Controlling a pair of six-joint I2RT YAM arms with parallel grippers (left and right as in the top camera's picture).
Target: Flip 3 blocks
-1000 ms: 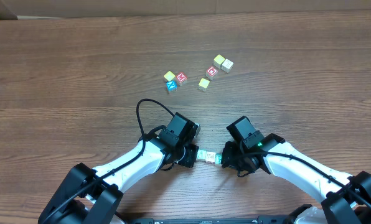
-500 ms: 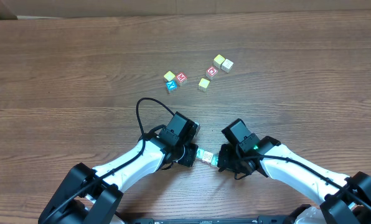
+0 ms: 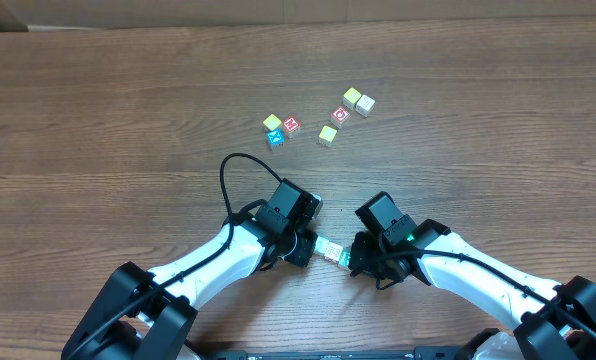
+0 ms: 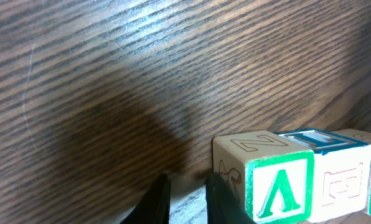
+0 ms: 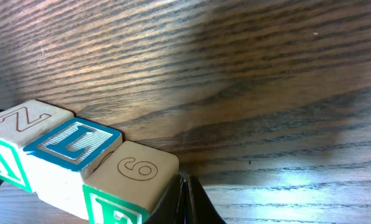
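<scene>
1. the row of three alphabet blocks (image 3: pixel 330 251) lies close to the near edge of the table (image 3: pixel 98 100), about midway along it, set end to end between the two grippers.
2. in the left wrist view the green "a" block (image 4: pixel 264 183) is seen at one end, touching the middle block (image 4: pixel 332 168) with its blue-striped top. in the right wrist view the "6" block (image 5: pixel 131 177) closes the other end.
3. the left gripper (image 4: pixel 184 198) is seen with its fingers parted by a sliver. nothing is held between them, and one finger stands just beside the "a" block.
4. the fingers of the right gripper (image 5: pixel 185 196) are pressed together, with the tips at the "6" block's lower corner, touching it as far as can be told.
5. the blocks are judged to be light, stiff, smooth-faced wood. no crushing is to be feared, but skidding is likely, and the row may buckle if it is pushed unevenly.
6. hold is best taken on the two outer end faces, squarely, so that the row can be clamped as one and turned over together.
7. the other loose cubes (image 3: pixel 327 134) lie well apart, toward the table's middle.
</scene>
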